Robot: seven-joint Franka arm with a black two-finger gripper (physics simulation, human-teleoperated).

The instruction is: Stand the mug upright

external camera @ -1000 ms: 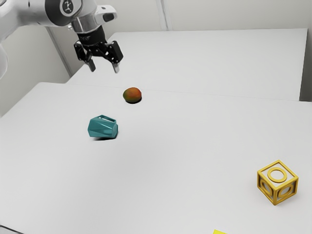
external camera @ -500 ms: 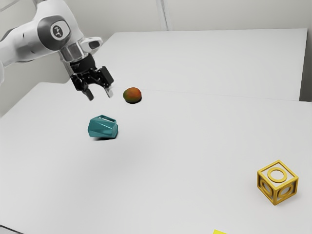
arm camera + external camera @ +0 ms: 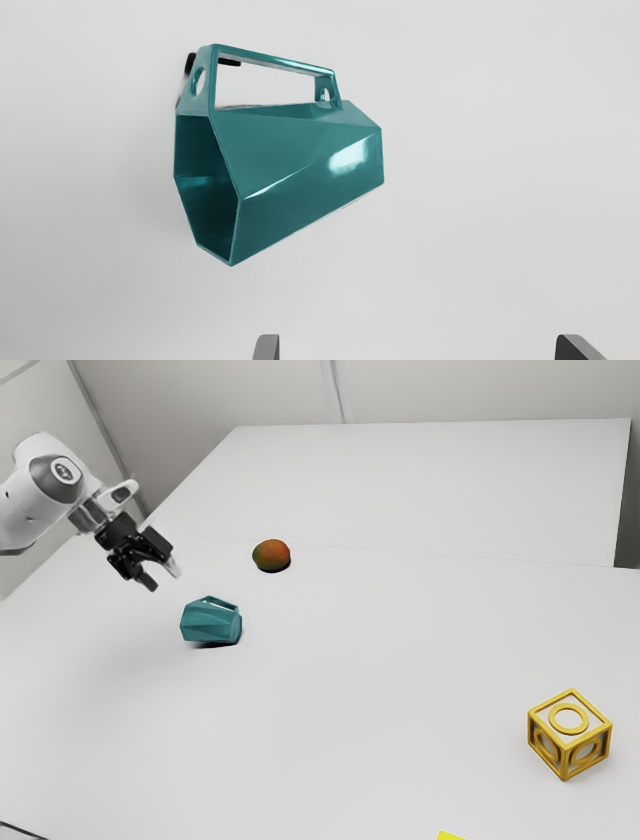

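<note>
Teal mug point(image 3: 211, 622) on its side, just ahead of & below grip. point(image 3: 162, 577), no contact. Long axis runs approx. L–R in ext. view; base end nearer grip., mouth farther off, handle point(image 3: 275, 60) up. Righting prob. turns on that: mouth must swing up, base down. Only one arm. Hand tilted, fingers slanting down twd. ext. view's R, spread wide, nothing betw.

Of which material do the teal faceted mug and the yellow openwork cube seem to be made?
The teal faceted mug looks like glossy glazed ceramic or hard plastic: a bright white highlight sits on one flat facet. The yellow openwork cube looks like plastic or painted metal, evenly coloured on its bars; the pictures leave open which.
</note>
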